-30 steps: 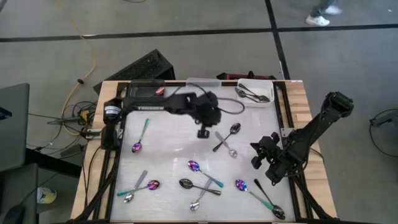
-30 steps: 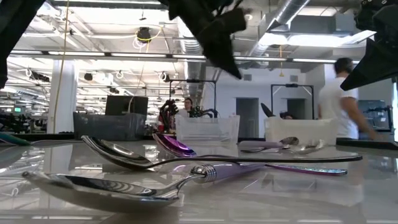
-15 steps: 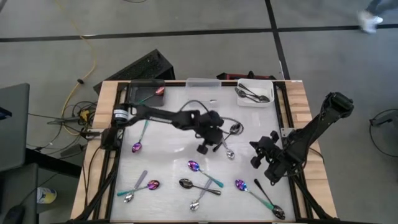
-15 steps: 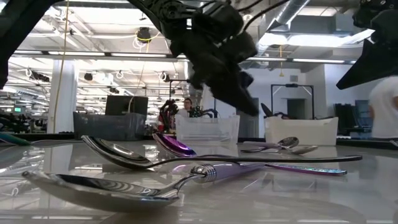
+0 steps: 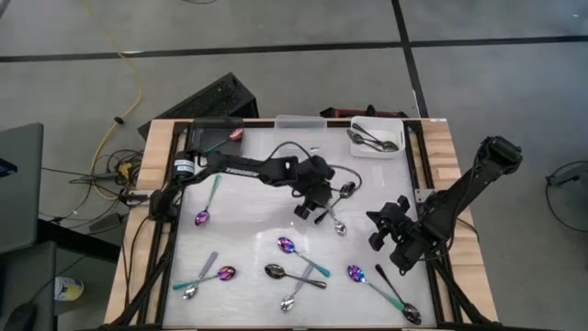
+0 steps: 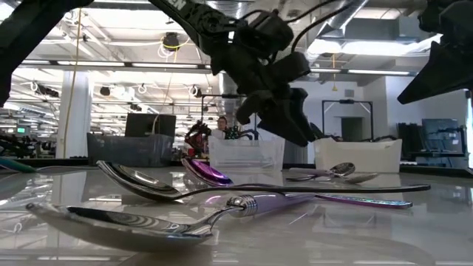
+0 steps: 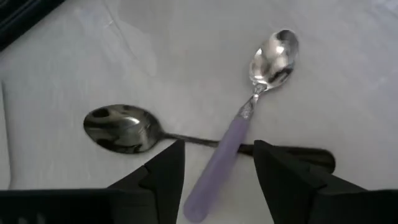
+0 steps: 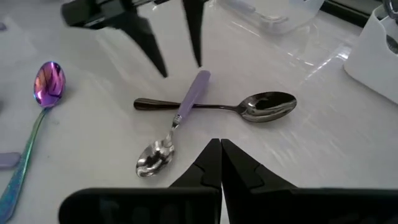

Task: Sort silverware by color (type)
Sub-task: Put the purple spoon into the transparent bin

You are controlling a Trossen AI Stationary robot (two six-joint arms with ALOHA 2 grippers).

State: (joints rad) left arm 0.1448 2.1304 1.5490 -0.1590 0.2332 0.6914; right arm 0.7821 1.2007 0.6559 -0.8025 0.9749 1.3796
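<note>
High view: a pale counter (image 5: 248,207) framed in wood stands on a grey concrete floor (image 5: 276,37) crossed by dark lines. The left end effector (image 5: 308,204) hangs above two crossed spoons right of centre, a lilac-handled spoon (image 5: 333,217) and a dark spoon (image 5: 338,197). The right end effector (image 5: 384,232) waits over the right side of the counter. Other spoons lie scattered across the near half. A white bin (image 5: 378,138) at the far right holds more spoons; a clear bin (image 5: 299,122) sits to its left.

Low view: the counter is glossy and mirrors the nearest spoons. Behind it opens a large hall with ceiling lights and ducts; the arms are cut off at the top edge.

Left wrist view: the left end effector (image 7: 217,180) is released, its fingers (image 7: 165,174) spread on either side of the lilac handle, which lies across the dark spoon's handle. Neither finger is seen touching it.

Right wrist view: the right end effector (image 8: 221,163) is clenched and empty, its tips meeting. The crossed pair lies beyond it; an iridescent spoon (image 8: 37,106) with a teal handle is cut off by the frame.
</note>
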